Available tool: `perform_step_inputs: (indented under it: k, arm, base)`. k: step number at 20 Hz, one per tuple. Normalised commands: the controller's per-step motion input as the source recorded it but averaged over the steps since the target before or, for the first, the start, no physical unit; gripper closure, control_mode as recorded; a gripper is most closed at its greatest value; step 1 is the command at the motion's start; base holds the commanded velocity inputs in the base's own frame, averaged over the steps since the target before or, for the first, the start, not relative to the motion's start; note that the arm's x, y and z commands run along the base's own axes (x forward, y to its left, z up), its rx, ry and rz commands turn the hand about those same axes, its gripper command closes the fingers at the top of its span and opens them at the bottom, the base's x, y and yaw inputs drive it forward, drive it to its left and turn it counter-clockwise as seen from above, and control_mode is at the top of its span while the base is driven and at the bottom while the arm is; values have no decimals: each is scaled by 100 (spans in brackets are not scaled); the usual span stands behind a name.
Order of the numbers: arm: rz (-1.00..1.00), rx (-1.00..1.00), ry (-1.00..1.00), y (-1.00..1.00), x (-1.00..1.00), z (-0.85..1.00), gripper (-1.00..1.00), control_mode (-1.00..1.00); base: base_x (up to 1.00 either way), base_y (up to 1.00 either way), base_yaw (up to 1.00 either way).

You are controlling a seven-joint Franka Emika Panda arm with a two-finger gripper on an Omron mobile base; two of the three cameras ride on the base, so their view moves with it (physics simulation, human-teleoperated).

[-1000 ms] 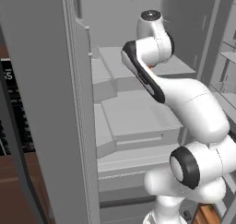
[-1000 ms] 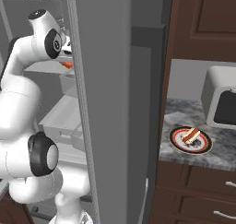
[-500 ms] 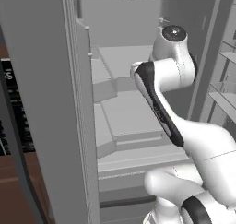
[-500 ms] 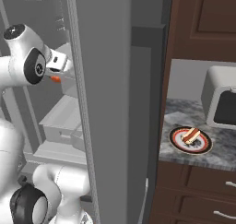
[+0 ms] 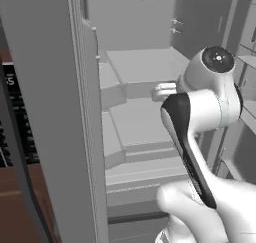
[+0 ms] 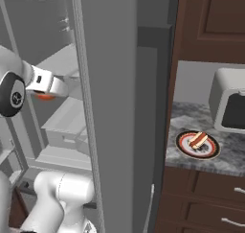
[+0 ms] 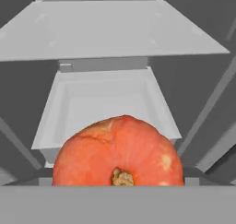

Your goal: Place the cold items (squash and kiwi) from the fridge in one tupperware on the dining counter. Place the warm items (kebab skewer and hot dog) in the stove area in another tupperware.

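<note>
Squash (image 7: 119, 151) is held in your end effector (image 6: 48, 83), stem facing the hand camera; its jaws are closed around that broad body; hot dog (image 6: 197, 140) waits on the table.

Round orange squash (image 7: 118, 151) is held in the gripper, brown stem end facing out. Hot dog (image 6: 198, 140) is lying on a dark-rimmed plate (image 6: 184, 148) on the bench.
</note>
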Motion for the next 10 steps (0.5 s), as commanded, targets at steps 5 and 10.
perform_step_inputs:
  k: [5, 10]
  arm:
    - [0, 0, 0, 0, 0, 0, 100, 100]
    - [0, 0, 0, 0, 0, 0, 100, 100]
  base:
    - [-100, 11, 0]
    - [-97, 35, -3]
